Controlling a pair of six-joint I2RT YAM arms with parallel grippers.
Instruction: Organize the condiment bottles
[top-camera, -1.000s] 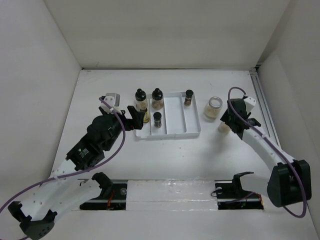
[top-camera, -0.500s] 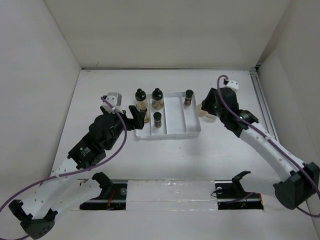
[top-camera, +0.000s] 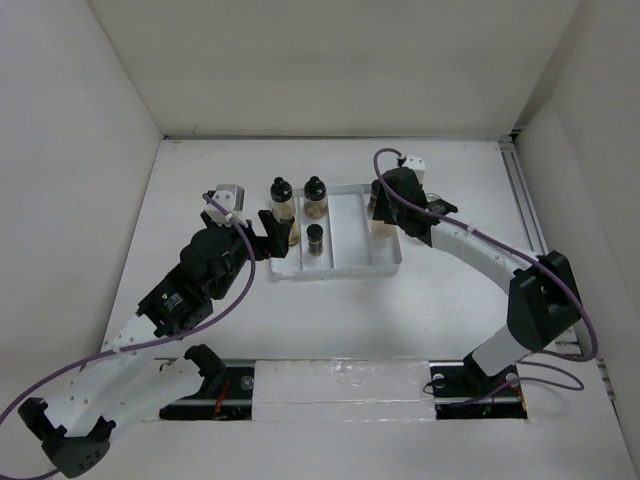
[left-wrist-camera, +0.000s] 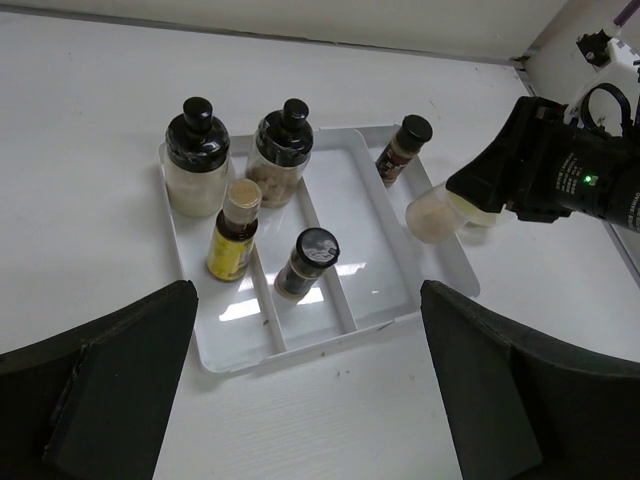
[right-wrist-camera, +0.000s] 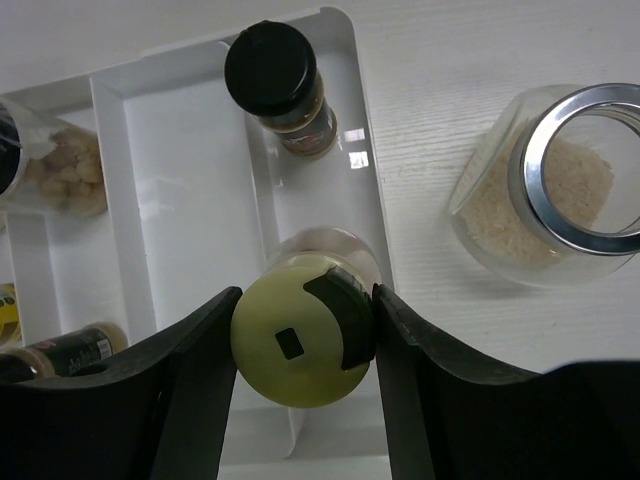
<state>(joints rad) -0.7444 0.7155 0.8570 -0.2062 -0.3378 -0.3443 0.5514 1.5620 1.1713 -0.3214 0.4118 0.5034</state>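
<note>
The right gripper (right-wrist-camera: 305, 318) pinches a pale-capped bottle (right-wrist-camera: 300, 352) above the tray (right-wrist-camera: 190, 150) rim; next, probably centre and lower it. The left gripper (left-wrist-camera: 308, 300) is spread.

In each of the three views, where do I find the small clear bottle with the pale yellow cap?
Top external: the small clear bottle with the pale yellow cap peeks from under the right end effector, right of centre.
Left wrist: bottle right of centre, tilted.
Right wrist: bottle bottom centre, between fingers.
Shared landmark: the white divided tray.
</note>
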